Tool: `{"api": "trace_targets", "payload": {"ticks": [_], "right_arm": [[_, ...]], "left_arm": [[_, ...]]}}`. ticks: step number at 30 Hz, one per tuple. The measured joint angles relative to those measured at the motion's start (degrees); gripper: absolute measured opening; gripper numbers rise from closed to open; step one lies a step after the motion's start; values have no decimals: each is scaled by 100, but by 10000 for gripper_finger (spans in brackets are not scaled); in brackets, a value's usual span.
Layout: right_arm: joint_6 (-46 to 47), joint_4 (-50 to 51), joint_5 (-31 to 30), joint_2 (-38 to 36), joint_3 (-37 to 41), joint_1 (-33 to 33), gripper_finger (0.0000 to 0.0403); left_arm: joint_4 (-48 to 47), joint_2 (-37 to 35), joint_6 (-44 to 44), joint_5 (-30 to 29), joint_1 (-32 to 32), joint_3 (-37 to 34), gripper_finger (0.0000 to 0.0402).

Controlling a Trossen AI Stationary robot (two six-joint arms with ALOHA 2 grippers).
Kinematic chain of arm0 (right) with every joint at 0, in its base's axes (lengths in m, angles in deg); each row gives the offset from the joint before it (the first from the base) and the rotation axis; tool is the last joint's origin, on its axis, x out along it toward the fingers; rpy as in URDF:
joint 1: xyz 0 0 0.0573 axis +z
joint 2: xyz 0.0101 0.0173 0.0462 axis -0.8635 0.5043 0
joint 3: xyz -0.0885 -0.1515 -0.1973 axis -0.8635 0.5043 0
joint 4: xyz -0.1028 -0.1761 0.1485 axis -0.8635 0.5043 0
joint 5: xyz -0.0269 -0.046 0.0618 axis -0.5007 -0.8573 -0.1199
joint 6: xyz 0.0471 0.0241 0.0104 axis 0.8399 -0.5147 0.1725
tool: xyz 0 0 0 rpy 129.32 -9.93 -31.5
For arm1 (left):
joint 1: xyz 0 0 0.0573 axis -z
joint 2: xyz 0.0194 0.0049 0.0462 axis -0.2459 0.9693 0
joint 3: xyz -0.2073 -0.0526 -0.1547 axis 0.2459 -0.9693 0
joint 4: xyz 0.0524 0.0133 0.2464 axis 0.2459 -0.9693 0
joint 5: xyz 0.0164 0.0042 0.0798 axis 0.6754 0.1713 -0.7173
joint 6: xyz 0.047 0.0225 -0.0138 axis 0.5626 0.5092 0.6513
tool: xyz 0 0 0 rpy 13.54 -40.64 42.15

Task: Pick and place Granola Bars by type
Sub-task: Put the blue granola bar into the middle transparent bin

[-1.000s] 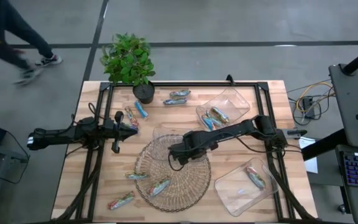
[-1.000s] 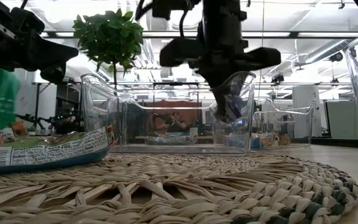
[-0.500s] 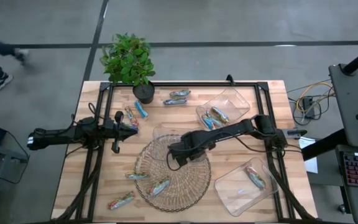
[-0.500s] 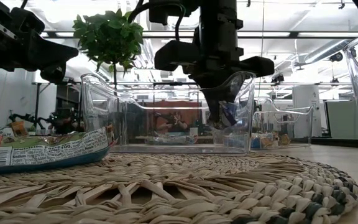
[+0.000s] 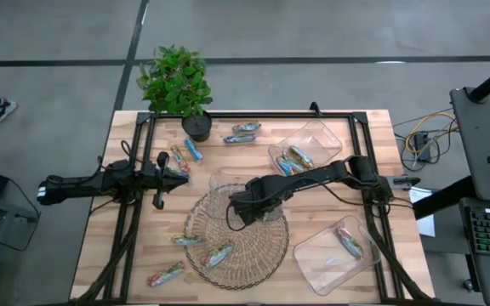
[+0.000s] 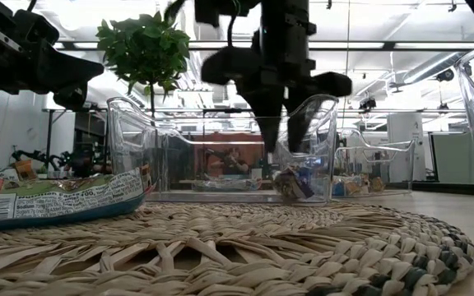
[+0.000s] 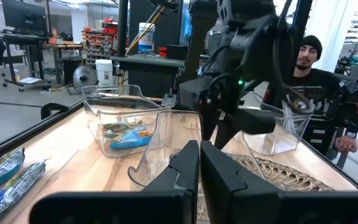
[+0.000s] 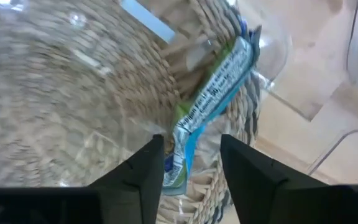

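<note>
My right gripper (image 5: 238, 206) hangs open over the middle clear tray (image 5: 221, 179), whose near part rests on the round wicker mat (image 5: 253, 255). A green-and-blue granola bar (image 6: 293, 184) lies on that tray's floor just below the open fingers (image 6: 270, 115); the right wrist view shows it (image 8: 213, 99) between the two spread fingers. My left gripper (image 5: 183, 173) waits shut near the table's left side, beside two bars (image 5: 185, 155). Other bars lie on the mat (image 5: 218, 253), near the far edge (image 5: 243, 132) and in the two right trays (image 5: 293, 159).
A potted plant (image 5: 177, 81) stands at the far left edge. One clear tray (image 5: 313, 140) sits far right, another (image 5: 334, 255) near right. A bar (image 5: 167, 274) lies near the table's near left corner. A person (image 7: 309, 68) sits beyond the table.
My right gripper has opened and let go of the green-and-blue bar it held over the middle tray. The bar has dropped from between the fingers and now lies on the tray's floor. The gripper has shifted slightly toward the table's left.
</note>
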Motion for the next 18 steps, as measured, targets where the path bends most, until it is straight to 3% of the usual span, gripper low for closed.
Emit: {"api": "trace_targets", "payload": {"ticks": [7, 18], "right_arm": [[-693, 89, -388, -48, -628, -37, 168], [-3423, 875, -1262, -70, -2104, -220, 187]], "left_arm": [[0, 1, 0, 0, 0, 0, 0], [-1, 0, 0, -1, -1, 0, 0]]}}
